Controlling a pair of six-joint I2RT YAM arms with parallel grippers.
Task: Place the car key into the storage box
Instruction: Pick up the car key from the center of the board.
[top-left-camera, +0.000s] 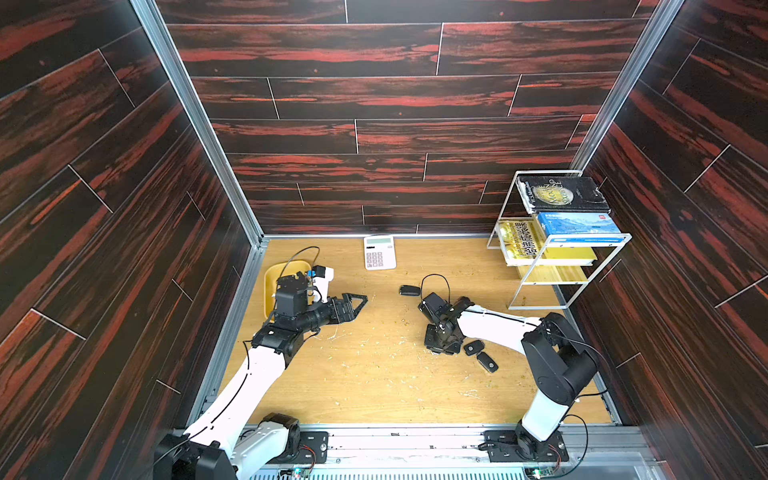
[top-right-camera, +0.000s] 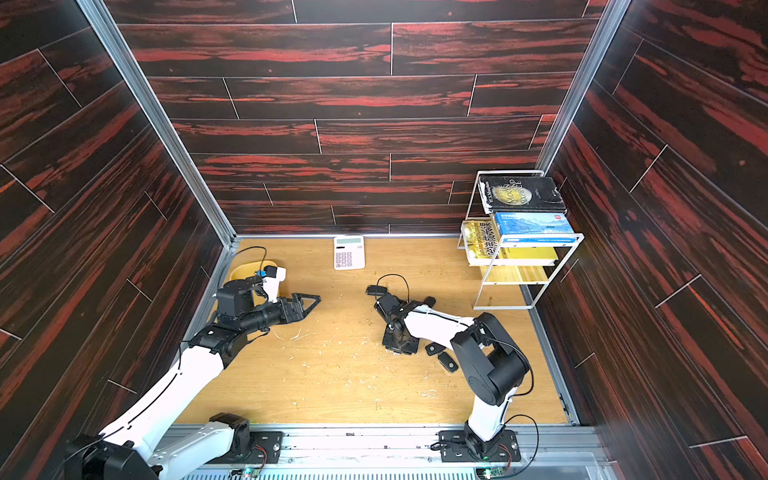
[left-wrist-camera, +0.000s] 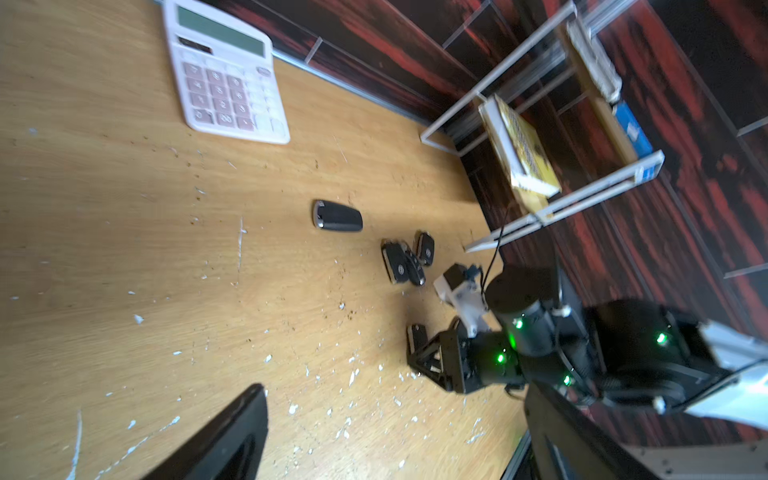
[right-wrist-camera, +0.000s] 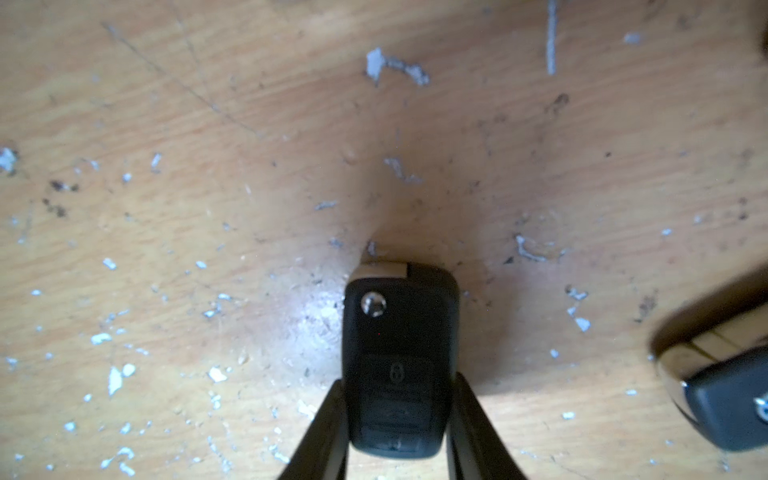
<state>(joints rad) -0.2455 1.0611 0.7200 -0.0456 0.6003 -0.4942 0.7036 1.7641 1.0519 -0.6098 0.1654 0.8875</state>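
1. Black plastic key (right-wrist-camera: 401, 361) lies flat on the bench (top-left-camera: 374, 395), right of the middle. The right jaws are pinched onto its two long sides at the button end, and the silver-capped end pokes out free in front.
2. In both top views the right arm (top-left-camera: 498, 324) covers that key, so the wrist view is the one to trust. Can't tell from it whether the key has left the wood.
3. The left jaws are spread wide and empty, hanging over the bench near the box (top-left-camera: 269, 291). The box sits at the far left edge, partly hidden by the left arm (top-left-camera: 257, 374) and well apart from the key.
4. Handling guess: small, light, rigid, not fragile. The shell looks smooth and rounded, so my worry is it swivelling or squirting out of a grip this near one end.
5. Across the narrow sides is the right hold imo, though nearer the middle would be steadier.
6. It's thin, so the jaws need to sit right down at the bench to catch it.
7. A neighbour key (right-wrist-camera: 727, 407) lies just beside, and a lone key (top-left-camera: 409, 290) sits toward the calculator (top-left-camera: 380, 252). Best not nudged on the lift.
8. The box rim looks low, so the drop should be forgiving. The long carry across is the risky bit.
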